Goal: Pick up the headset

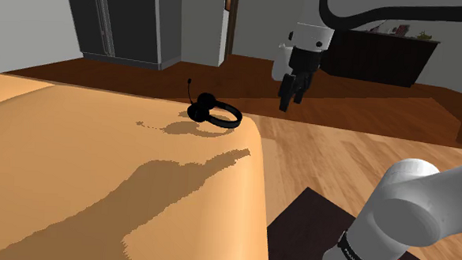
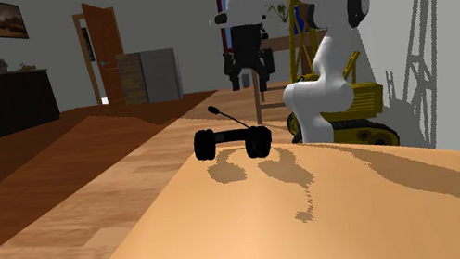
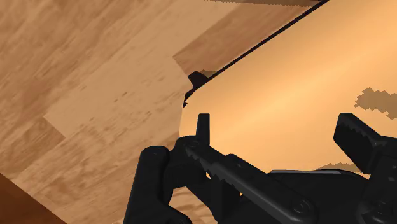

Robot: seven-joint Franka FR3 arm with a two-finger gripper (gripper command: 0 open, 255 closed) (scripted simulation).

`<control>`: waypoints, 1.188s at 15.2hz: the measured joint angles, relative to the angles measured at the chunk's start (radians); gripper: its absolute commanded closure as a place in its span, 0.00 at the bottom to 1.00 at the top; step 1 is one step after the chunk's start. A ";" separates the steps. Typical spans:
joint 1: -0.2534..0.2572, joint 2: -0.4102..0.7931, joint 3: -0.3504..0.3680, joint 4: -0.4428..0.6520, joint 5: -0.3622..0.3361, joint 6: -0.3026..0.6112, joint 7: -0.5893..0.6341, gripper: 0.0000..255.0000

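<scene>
While the single black headset (image 1: 214, 111) rests on the tan worktop (image 1: 101, 176) near its rounded far corner, just above the shoulder view's centre, the one white arm (image 1: 312, 37) hangs to its right, past the worktop's edge and over the wood floor (image 1: 355, 145). Its wrist points down, higher than the headset. The jaws are spread apart, clasping nothing. In the second exterior view, two earcups (image 2: 205, 144) show, and one thin mic boom (image 2: 226, 115) sticks up.
</scene>
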 measured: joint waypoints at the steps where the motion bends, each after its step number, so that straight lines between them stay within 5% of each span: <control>1: 0.000 0.000 0.000 0.000 0.000 0.000 0.000 0.00; 18: 0.101 0.625 0.037 0.500 -0.011 0.123 -0.247 0.00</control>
